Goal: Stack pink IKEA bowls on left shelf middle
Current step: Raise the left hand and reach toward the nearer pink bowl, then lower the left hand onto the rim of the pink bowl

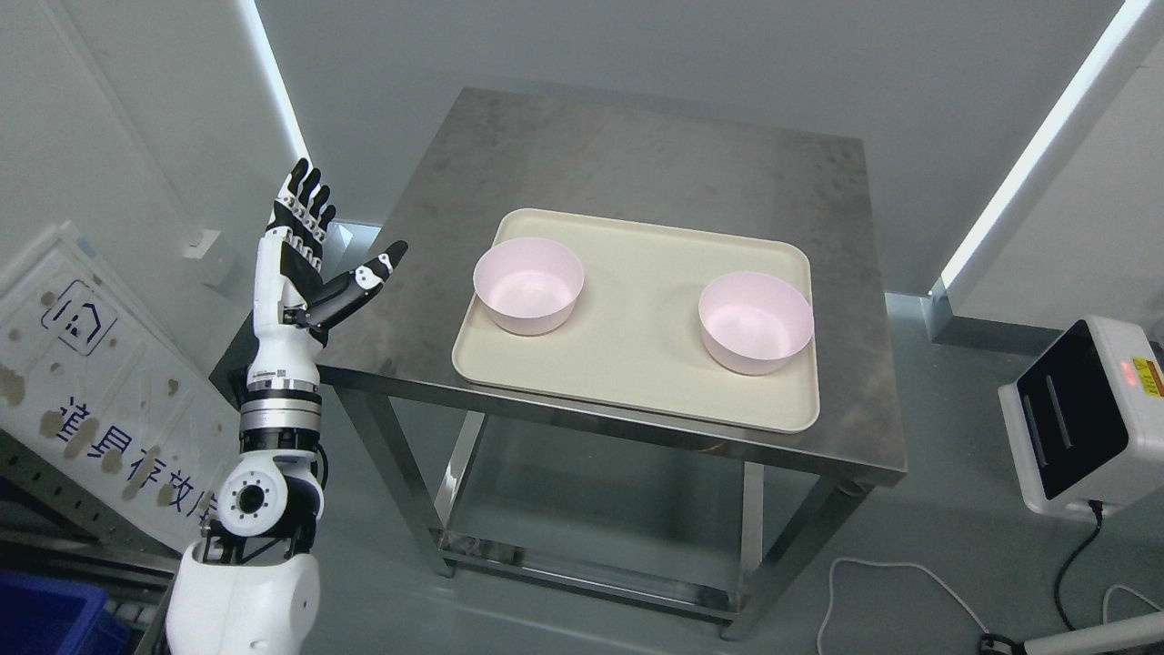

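Two pink bowls stand upright and apart on a cream tray (637, 346). One bowl (528, 285) is at the tray's left end, the other bowl (755, 322) at its right end. My left hand (314, 250) is raised beside the table's left edge, fingers spread and thumb pointing toward the left bowl. It holds nothing and is about a hand's width short of the tray. My right arm does not show.
The tray lies on a steel table (637, 155) with an open lower frame (600, 509). A white sign board (91, 382) leans at the left, a blue bin (45, 614) sits at the bottom left. A white device (1087, 414) and cables are on the floor at right.
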`<state>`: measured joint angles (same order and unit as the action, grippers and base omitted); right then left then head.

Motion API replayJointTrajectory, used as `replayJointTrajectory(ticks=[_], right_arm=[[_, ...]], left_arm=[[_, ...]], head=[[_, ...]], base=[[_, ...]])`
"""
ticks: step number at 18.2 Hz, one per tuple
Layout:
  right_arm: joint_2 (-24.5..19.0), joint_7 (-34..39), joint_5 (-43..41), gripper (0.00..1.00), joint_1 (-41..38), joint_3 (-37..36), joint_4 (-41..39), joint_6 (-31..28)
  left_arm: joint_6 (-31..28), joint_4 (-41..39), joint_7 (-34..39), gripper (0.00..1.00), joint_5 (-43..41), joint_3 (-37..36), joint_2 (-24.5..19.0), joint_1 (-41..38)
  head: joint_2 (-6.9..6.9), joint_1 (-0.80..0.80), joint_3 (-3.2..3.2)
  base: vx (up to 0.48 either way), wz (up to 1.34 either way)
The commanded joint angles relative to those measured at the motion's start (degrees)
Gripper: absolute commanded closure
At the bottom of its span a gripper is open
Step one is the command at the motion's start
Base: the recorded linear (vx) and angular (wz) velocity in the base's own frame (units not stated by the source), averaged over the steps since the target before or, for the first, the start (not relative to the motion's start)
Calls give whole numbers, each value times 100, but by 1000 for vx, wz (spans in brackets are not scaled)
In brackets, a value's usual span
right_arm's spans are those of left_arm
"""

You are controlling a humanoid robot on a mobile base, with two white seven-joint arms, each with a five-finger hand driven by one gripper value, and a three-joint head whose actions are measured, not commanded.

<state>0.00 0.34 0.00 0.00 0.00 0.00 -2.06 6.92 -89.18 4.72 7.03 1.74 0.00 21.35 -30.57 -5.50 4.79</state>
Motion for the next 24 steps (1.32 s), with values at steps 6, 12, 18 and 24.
replayJointTrajectory(ticks=[6,12,18,24], right_arm=[[100,2,0,0,-9,-61,-193,4],[100,2,0,0,-9,-61,-193,4],[100,2,0,0,-18,-61,-193,4],[100,2,0,0,-18,-61,-193,4]], left_arm=[[-24,294,-495,0,-9,-200,-158,597],[-68,1858,-3546,1,-2375,-541,-826,2321],[-330,2071,-3609,0,-3041,-491,-100,2295],[-1535,2317,-4532,7,-3234,-1279,-851,2699]], head=[[0,0,0],[0,0,0],[0,0,0],[1,0,0]], base=[[83,18],[19,14],[0,0],[0,0]])
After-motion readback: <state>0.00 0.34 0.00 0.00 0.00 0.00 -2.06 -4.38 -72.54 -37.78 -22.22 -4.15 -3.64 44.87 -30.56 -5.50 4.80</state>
